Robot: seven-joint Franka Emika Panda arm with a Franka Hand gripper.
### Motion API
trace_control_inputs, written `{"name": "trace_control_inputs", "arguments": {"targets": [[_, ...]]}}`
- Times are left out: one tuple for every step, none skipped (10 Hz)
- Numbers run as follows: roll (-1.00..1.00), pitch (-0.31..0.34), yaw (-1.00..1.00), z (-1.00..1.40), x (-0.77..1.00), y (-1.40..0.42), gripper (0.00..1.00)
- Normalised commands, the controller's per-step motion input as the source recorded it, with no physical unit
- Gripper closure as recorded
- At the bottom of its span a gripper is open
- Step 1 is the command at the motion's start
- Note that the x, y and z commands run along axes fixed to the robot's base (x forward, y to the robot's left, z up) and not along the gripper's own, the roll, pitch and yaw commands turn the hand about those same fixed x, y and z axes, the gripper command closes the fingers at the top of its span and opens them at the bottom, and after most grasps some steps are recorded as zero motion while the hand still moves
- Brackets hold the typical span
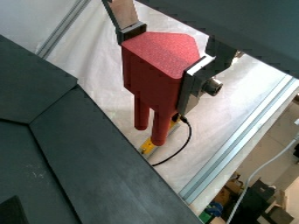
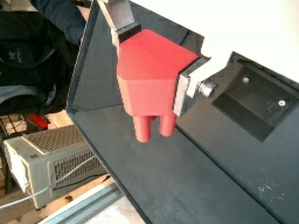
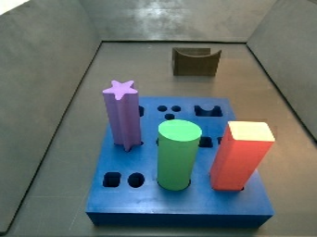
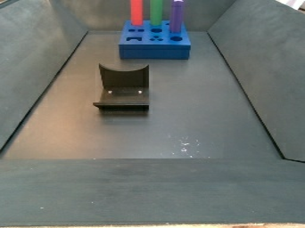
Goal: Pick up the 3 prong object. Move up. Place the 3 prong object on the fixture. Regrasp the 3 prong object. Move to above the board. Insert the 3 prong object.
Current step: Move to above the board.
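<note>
The 3 prong object (image 1: 158, 79) (image 2: 149, 83) is a red plastic piece with rod-like prongs pointing away from the wrist, seen in both wrist views. My gripper (image 1: 162, 54) (image 2: 156, 57) is shut on its wide body, one silver finger on each side. It hangs high over the dark bin's wall, apart from any surface. Neither side view shows the gripper or the piece. The dark fixture (image 3: 195, 62) (image 4: 121, 87) stands bare on the bin floor. The blue board (image 3: 186, 211) (image 4: 155, 51) lies at the bin's other end.
On the board stand a purple star peg (image 3: 120, 113), a green cylinder (image 3: 177, 155) and a red-orange block (image 3: 242, 155). Sloping dark bin walls (image 4: 36, 80) enclose the floor. A black cable (image 1: 177, 140) and a grey box (image 2: 52, 157) lie outside the bin.
</note>
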Motion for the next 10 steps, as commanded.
{"name": "trace_control_inputs", "arguments": {"targets": [[0.02,0.235,0.29,0.02,0.11,-0.05,1.00],[0.02,0.207,0.31,0.02,0.11,-0.05,1.00],[0.02,0.178,0.31,0.02,0.12,-0.05,1.00],[0.02,0.153,0.31,0.02,0.11,-0.05,1.00],[0.01,0.123,0.30,0.02,0.11,-0.05,1.00],[0.01,0.103,0.29,0.02,0.11,-0.05,1.00],[0.01,0.089,0.28,0.01,0.11,-0.05,1.00],[0.02,0.072,0.27,0.01,0.11,-0.05,1.00],[0.02,0.064,0.26,0.01,0.11,-0.05,1.00],[0.03,0.061,0.25,0.01,0.11,-0.05,1.00]]}}
